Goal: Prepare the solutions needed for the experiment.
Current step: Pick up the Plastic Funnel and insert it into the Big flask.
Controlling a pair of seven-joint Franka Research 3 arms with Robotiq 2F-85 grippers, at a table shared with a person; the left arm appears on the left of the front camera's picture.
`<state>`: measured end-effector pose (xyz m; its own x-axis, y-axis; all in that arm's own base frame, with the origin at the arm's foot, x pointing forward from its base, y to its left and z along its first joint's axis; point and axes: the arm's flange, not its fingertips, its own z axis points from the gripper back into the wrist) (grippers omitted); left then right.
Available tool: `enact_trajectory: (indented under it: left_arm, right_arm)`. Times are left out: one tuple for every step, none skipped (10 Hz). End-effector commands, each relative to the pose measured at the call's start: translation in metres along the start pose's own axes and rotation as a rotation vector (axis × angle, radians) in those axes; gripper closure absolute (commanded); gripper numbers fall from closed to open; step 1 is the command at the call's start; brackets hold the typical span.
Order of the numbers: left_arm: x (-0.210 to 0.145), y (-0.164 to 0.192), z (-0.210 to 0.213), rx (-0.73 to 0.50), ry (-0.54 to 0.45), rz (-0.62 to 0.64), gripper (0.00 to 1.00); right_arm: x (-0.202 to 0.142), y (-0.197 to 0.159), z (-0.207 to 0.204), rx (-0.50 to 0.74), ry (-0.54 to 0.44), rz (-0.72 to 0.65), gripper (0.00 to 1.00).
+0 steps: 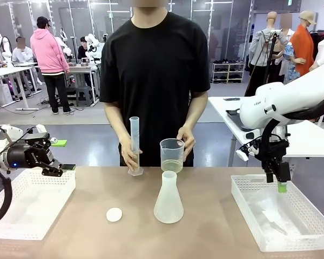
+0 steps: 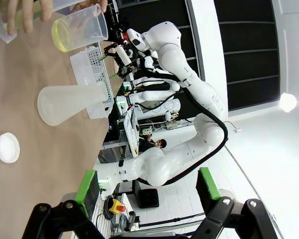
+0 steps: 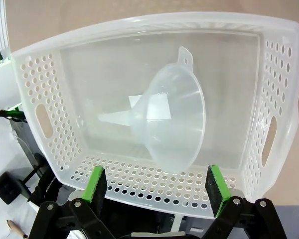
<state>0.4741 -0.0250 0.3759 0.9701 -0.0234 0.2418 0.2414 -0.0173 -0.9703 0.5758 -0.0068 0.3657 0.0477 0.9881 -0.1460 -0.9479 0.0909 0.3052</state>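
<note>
The left hand (image 1: 59, 170) hangs open over the left basket (image 1: 21, 226). Off to its right, the person holds a measuring cylinder (image 1: 134, 143) and a beaker (image 1: 171, 148) with the solutions (image 1: 171, 165) shallow inside, just behind the flask (image 1: 168, 199). The right hand (image 1: 282, 187), open, hovers directly above the funnel (image 3: 174, 119) in the right basket (image 3: 50, 99). Measuring seems underway; next, that hand likely must descend and grip the funnel.
</note>
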Motion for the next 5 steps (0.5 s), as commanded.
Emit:
enact_trajectory:
  left_arm:
    - [0.002, -0.001, -0.002, -0.008, -0.017, -0.002, 0.00]
    - [0.002, -0.001, -0.002, -0.008, -0.017, -0.002, 0.00]
    - [0.002, -0.001, -0.002, -0.008, -0.017, -0.002, 0.00]
    - [0.002, -0.001, -0.002, -0.008, -0.017, -0.002, 0.00]
    - [0.002, -0.001, -0.002, -0.008, -0.017, -0.002, 0.00]
  right_arm:
    - [-0.001, -0.011, 0.002, 0.033, -0.033, 0.013, 0.00]
    - [-0.001, -0.013, -0.002, 0.039, -0.054, 0.023, 0.00]
    - [-0.002, -0.014, -0.006, 0.039, -0.073, 0.033, 0.00]
    - [0.001, -0.013, -0.009, 0.046, -0.090, 0.044, 0.00]
    - [0.002, -0.012, -0.011, 0.051, -0.109, 0.057, 0.00]
